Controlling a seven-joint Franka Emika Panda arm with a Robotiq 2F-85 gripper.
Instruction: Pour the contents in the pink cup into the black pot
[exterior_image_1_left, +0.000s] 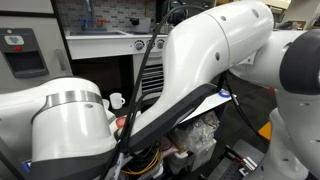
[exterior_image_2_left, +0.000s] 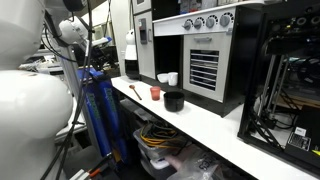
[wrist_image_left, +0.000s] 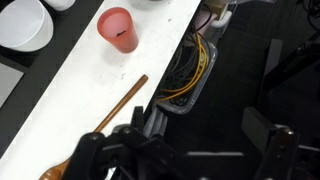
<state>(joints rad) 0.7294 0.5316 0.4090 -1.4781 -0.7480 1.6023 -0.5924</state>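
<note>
The pink cup (wrist_image_left: 118, 29) stands upright on the white counter (wrist_image_left: 70, 90) in the wrist view. In an exterior view it (exterior_image_2_left: 155, 93) sits just beside the black pot (exterior_image_2_left: 174, 101). The pot just shows at the top edge of the wrist view. My gripper (wrist_image_left: 185, 155) is open and empty. Its dark fingers show at the bottom of the wrist view, off the counter's front edge and well short of the cup. The cup's contents cannot be made out.
A wooden spoon (wrist_image_left: 105, 120) lies on the counter between gripper and cup. A white bowl (wrist_image_left: 25, 24) sits beyond it. A white mug stands behind the pot by a toy oven (exterior_image_2_left: 205, 55). A bin of cables (wrist_image_left: 185, 75) sits below the counter edge. My arm (exterior_image_1_left: 190, 70) blocks one exterior view.
</note>
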